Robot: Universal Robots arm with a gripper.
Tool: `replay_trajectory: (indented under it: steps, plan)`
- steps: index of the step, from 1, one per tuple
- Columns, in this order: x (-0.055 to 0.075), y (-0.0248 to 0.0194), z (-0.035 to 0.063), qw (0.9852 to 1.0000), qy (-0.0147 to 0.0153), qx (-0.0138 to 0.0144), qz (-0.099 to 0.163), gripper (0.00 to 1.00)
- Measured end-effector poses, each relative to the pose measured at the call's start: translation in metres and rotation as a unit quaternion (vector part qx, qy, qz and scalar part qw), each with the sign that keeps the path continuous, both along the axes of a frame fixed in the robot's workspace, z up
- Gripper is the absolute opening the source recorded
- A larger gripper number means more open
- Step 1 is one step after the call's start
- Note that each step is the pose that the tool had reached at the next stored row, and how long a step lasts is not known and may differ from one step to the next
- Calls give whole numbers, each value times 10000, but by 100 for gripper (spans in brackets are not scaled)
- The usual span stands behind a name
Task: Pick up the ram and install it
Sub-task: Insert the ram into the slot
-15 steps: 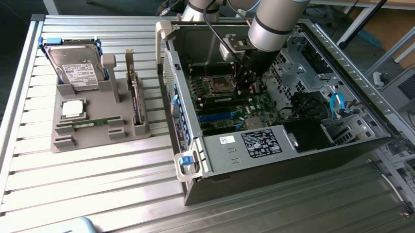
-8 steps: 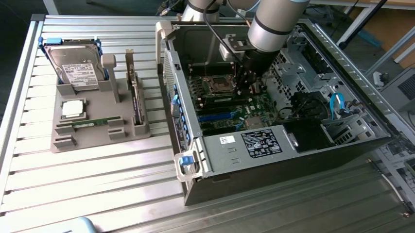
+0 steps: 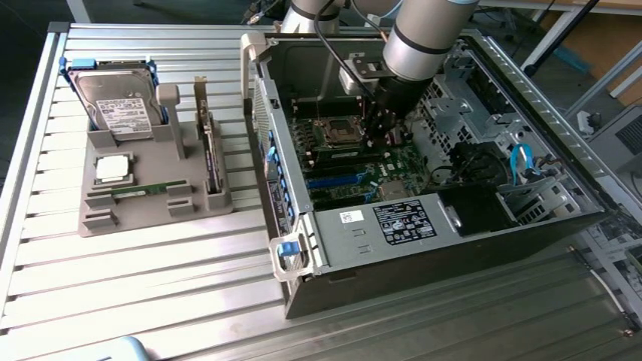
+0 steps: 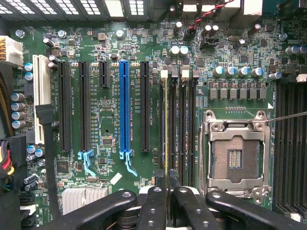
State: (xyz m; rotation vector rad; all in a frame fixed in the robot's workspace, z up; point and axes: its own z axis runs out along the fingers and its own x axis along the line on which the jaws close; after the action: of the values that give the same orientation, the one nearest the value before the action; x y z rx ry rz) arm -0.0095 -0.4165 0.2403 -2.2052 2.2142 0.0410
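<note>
Gripper (image 4: 167, 181) is down inside the open PC case (image 3: 401, 248), over the motherboard (image 4: 110, 96). Fingers are drawn narrow, pinching the ram (image 4: 166, 124), which stands edge-on along the DIMM slot farthest from the empty CPU socket (image 4: 235, 153). Seating depth cannot be told. Another green stick (image 3: 149, 189) lies in the grey tray (image 3: 101, 223).

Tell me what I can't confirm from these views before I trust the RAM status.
- Gripper tip, exterior view: dark against the shadowed interior of the computer case; whether it carries anything is unreadable.
- DIMM slots, wrist view: near ends covered by the gripper; seating cannot be judged.
- Ram on the gray tray, exterior view: too small to read chips or label.
</note>
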Motion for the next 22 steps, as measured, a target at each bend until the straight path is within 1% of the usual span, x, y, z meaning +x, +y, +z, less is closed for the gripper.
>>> replay_trajectory:
  steps: [6,22]
  plan:
    - [0,0,0,10000,0,0,-41,12]
    - [0,0,-17,10000,0,-1,-42,12]
